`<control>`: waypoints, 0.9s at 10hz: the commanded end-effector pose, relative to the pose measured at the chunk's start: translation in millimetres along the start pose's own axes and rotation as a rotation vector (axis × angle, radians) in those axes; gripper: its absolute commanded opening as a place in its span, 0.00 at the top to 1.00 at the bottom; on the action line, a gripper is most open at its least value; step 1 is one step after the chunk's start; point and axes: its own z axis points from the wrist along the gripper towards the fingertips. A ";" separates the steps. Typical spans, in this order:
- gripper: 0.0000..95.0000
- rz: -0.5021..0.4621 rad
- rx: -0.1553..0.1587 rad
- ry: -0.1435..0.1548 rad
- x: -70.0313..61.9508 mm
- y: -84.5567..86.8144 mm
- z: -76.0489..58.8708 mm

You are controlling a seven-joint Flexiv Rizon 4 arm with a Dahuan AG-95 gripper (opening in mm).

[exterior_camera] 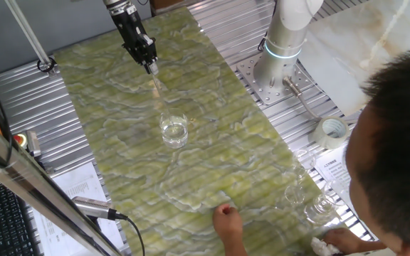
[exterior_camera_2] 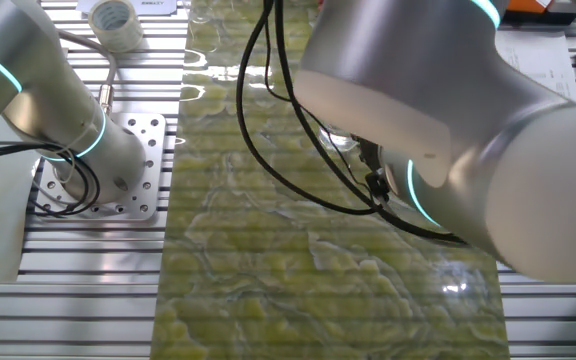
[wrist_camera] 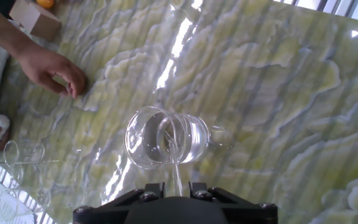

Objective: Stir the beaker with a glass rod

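Gripper clamps the rod above the beaker.
Rod faint; lower end lost in beaker glare; arm blocks the other fixed view.

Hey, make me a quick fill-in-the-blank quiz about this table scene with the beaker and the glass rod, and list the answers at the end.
1. The gripper is shut on the glass ____.
2. The glass rod slants down from the gripper toward the ____.
3. The beaker stands on a mat whose main colour is ____.
4. A person's hand rests on the ____ near its edge.

Missing words: rod; beaker; green; mat
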 end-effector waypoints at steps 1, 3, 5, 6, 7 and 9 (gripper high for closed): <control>0.80 -0.004 -0.008 -0.006 0.0 0.5 0.2; 0.80 -0.002 -0.006 -0.008 0.0 0.5 0.2; 1.00 -0.009 -0.011 -0.016 0.0 0.5 0.2; 1.00 -0.009 -0.014 -0.018 -0.1 0.5 0.3; 1.00 -0.008 -0.014 -0.017 -0.5 0.6 0.7; 1.00 -0.007 -0.016 -0.019 -1.2 0.6 1.5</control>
